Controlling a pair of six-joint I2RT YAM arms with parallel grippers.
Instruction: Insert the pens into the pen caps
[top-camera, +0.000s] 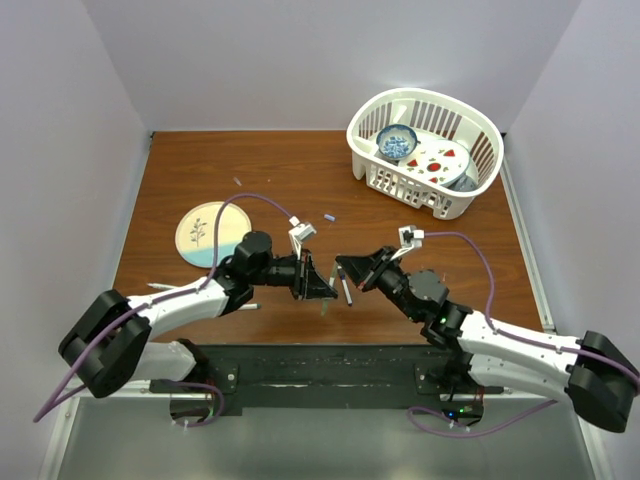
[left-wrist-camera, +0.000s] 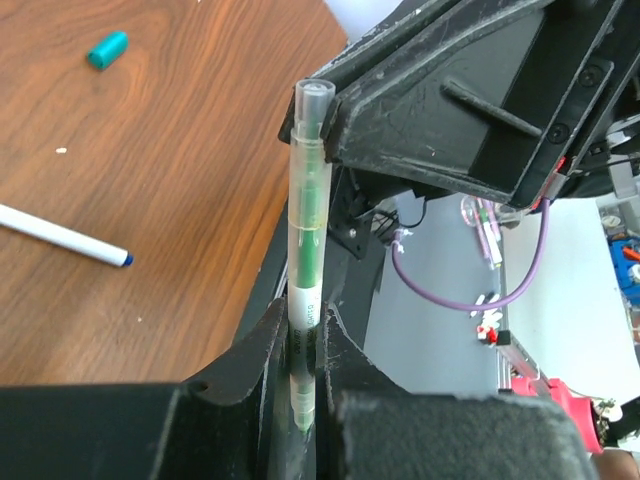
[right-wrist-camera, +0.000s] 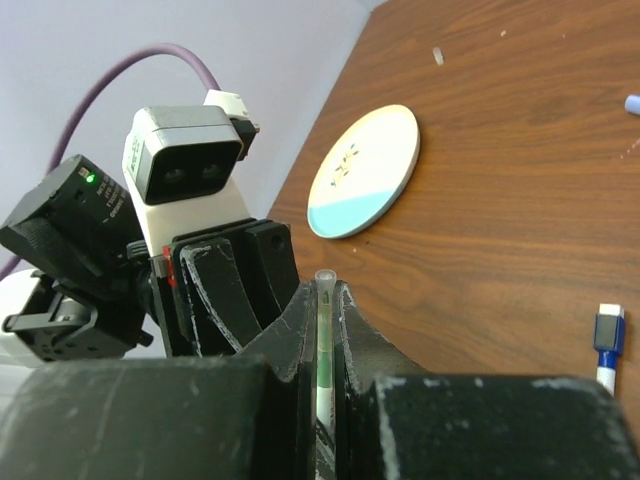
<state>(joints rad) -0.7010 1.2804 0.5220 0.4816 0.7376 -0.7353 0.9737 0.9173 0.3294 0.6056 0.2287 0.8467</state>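
Left end effector (left-wrist-camera: 305, 325) is pinched almost closed on the lower barrel of a green pen (left-wrist-camera: 305, 215). The right end effector (right-wrist-camera: 323, 300) is shut tight on the same pen just under its top rim. This pen is a slim clear tube with an open rim at one end. Green ink shows through its middle, and a white printed band sits where it enters the left end effector. Its long axis stands close to upright between the two end effectors, rim uppermost and leaning slightly. In the left wrist view, a white pen (left-wrist-camera: 65, 237) with a blue tip lies on the bench (left-wrist-camera: 170, 150) to the left of the left end effector, with a teal cap (left-wrist-camera: 107, 48) farther off. In the right wrist view, a blue-capped pen (right-wrist-camera: 607, 345) lies to the right of the right end effector, and a round plate (right-wrist-camera: 365, 165) lies beyond it. A white basket (top-camera: 392, 182) of dishes sits well apart from both, near the far edge.
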